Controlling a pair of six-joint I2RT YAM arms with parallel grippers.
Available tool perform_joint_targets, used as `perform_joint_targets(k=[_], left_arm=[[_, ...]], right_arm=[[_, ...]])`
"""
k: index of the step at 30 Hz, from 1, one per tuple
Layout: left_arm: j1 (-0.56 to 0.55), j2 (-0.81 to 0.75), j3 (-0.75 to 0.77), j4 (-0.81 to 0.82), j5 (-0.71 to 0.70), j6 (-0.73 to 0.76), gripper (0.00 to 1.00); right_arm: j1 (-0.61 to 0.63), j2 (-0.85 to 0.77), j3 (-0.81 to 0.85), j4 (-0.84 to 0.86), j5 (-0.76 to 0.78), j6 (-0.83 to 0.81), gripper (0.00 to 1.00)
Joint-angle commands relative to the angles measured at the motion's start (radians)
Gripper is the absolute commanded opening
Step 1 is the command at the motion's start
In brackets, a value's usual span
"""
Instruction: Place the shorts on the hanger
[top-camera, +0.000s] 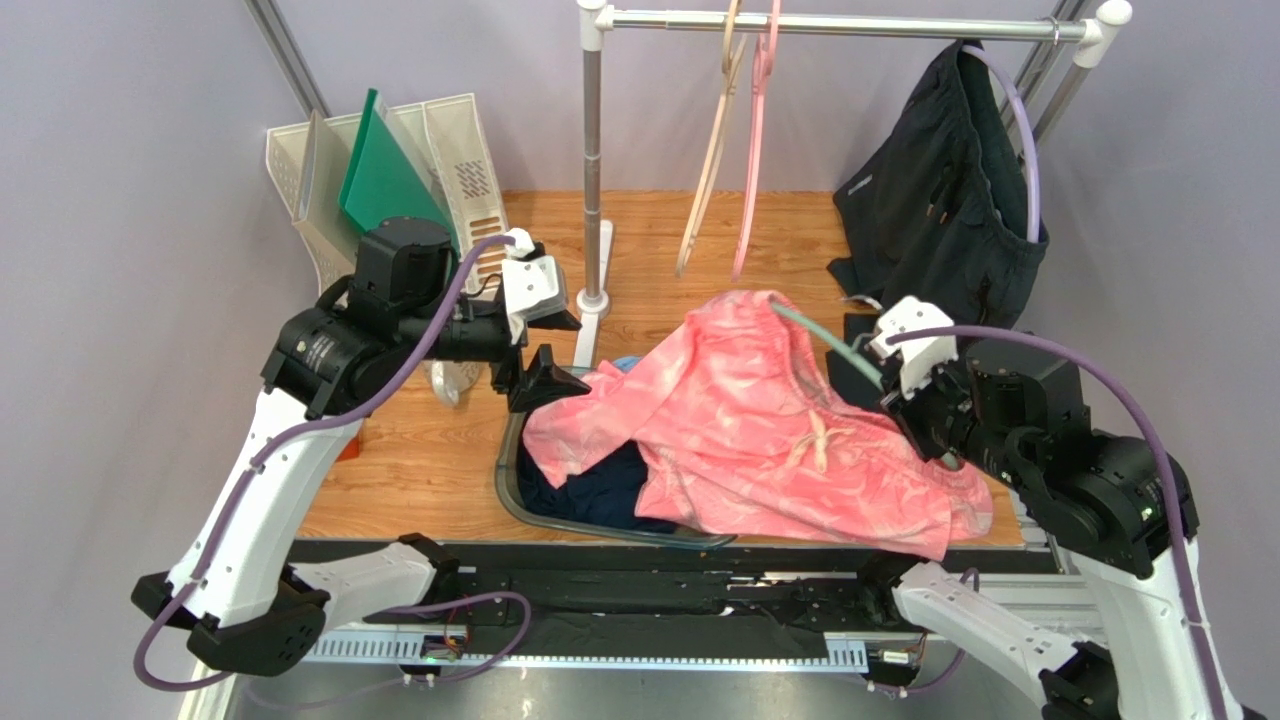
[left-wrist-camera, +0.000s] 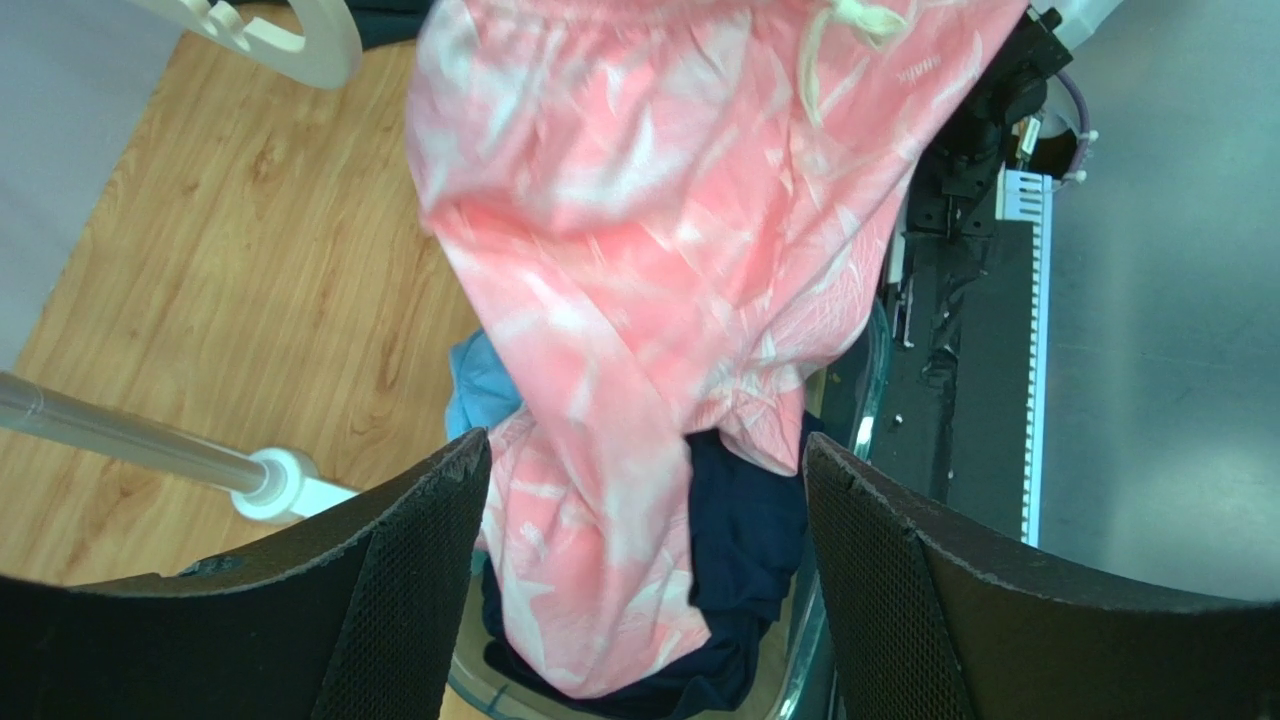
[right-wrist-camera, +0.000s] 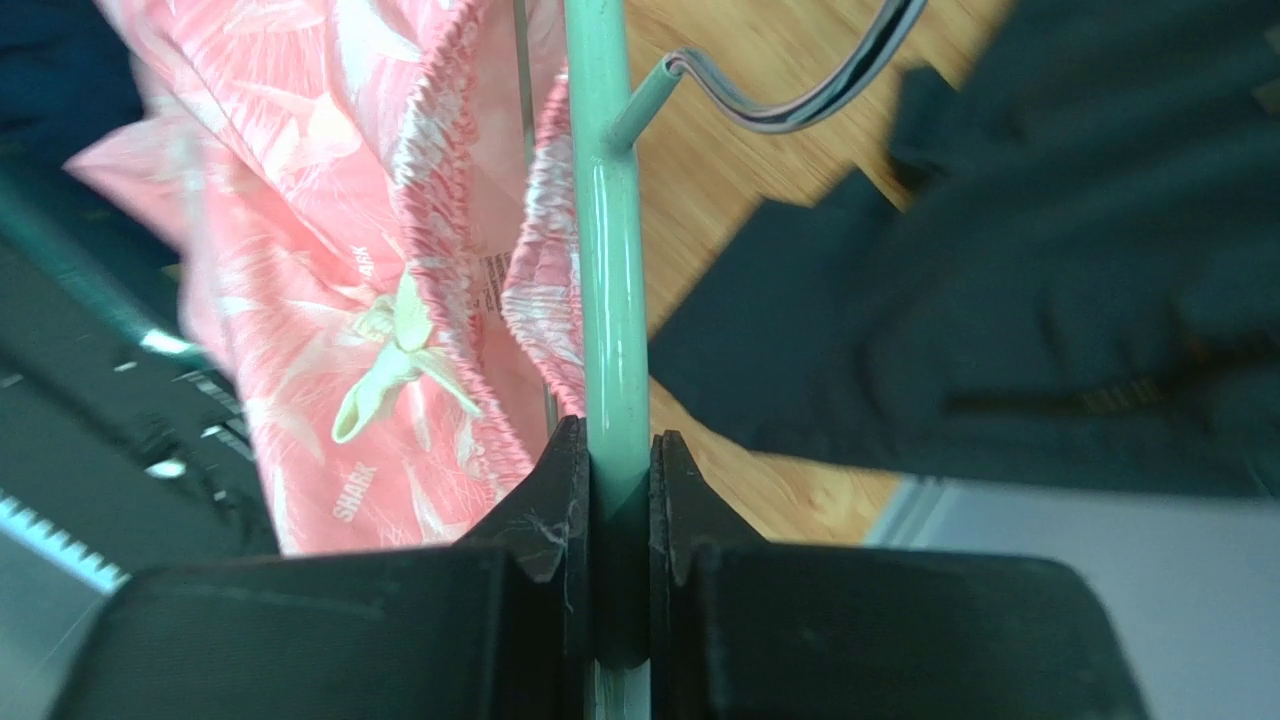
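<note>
— Right gripper (right-wrist-camera: 616, 450) is closed tight on the hanger (right-wrist-camera: 604, 225). In its wrist view both pads pinch the pale green arm low in the centre of the frame, and the wire hook (right-wrist-camera: 812, 98) bends away to the upper right.

— And the other claw?

— My left gripper (left-wrist-camera: 646, 458) is wide open and holds nothing. It hovers over the shorts (left-wrist-camera: 646, 225), which fill the upper middle of that view.

— Where do the shorts lie exactly?

— In the top view they are in the centre, draped over the far end of the hanger and spreading to the lower right. One leg drops into the bin (top-camera: 511, 477), onto a dark navy garment (top-camera: 609, 488). The green arm seems to enter by the waistband (right-wrist-camera: 436, 165), but how far I cannot tell.

— How will the fabric behave?

— I judge it thin, light and very limp, also a little slippery on smooth plastic. It will sag, and it can slide off if I tilt the hanger.

— So where to take hold?

— At the elastic waistband, near the drawstring (right-wrist-camera: 388, 368). It is the thickest part and gives the fingers something firm. A pinch in the middle of a leg would only lift a loose fold.
</note>
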Motion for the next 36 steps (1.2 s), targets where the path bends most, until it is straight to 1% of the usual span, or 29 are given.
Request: perform_joint_targets(k=[1,2,5,7,8,9,11,12,13,14,15,16,19,21,23,25,28,36], left_arm=[[0.005,0.025,0.008,0.051,0.028,-0.042,0.82],[0.005,0.028,0.012,0.055,0.028,-0.043,0.82],[0.003,0.038,0.026,0.067,0.031,-0.052,0.82],[0.003,0.042,0.026,0.071,0.036,-0.057,0.83],[0.003,0.042,0.023,0.071,0.036,-0.062,0.83],[0.005,0.041,0.014,0.070,0.039,-0.063,0.83],[0.005,0.038,0.003,0.073,0.039,-0.063,0.83],[0.005,0.033,-0.005,0.073,0.039,-0.062,0.83],[0.005,0.030,-0.011,0.073,0.039,-0.060,0.83],[0.003,0.025,-0.014,0.073,0.033,-0.060,0.83],[0.005,0.025,-0.020,0.073,0.031,-0.059,0.84],[0.003,0.021,-0.022,0.070,0.026,-0.054,0.84],[0.005,0.018,-0.034,0.070,0.014,-0.045,0.84],[0.005,0.021,-0.035,0.070,0.008,-0.043,0.84],[0.005,0.021,-0.038,0.070,0.003,-0.043,0.84],[0.003,0.021,-0.040,0.070,-0.001,-0.046,0.84],[0.005,0.018,-0.043,0.067,-0.009,-0.052,0.85],[0.005,0.010,-0.072,0.071,-0.024,-0.043,0.85]], right_arm=[[-0.120,0.018,0.003,-0.057,0.228,0.070,0.00],[-0.181,0.022,-0.024,-0.051,0.215,0.088,0.00],[-0.255,0.048,-0.052,-0.028,0.189,0.101,0.00],[-0.307,0.071,-0.020,-0.001,0.183,0.099,0.00],[-0.333,0.125,0.009,0.015,0.169,0.099,0.00],[-0.402,0.157,0.091,0.013,0.102,0.099,0.00],[-0.487,0.237,0.188,0.013,0.017,0.091,0.00],[-0.581,0.316,0.253,0.012,-0.079,0.084,0.00],[-0.626,0.355,0.370,0.012,-0.141,0.075,0.00],[-0.665,0.390,0.438,0.007,-0.216,0.065,0.00],[-0.700,0.454,0.489,0.009,-0.233,0.061,0.00],[-0.714,0.478,0.582,0.010,-0.258,0.047,0.00],[-0.743,0.533,0.673,0.057,-0.372,0.021,0.00],[-0.745,0.559,0.707,0.081,-0.399,0.021,0.00],[-0.743,0.578,0.752,0.123,-0.401,0.030,0.00],[-0.748,0.602,0.775,0.174,-0.372,0.048,0.00],[-0.768,0.633,0.792,0.246,-0.368,0.065,0.00],[-0.771,0.743,0.902,0.348,-0.351,0.085,0.00]])
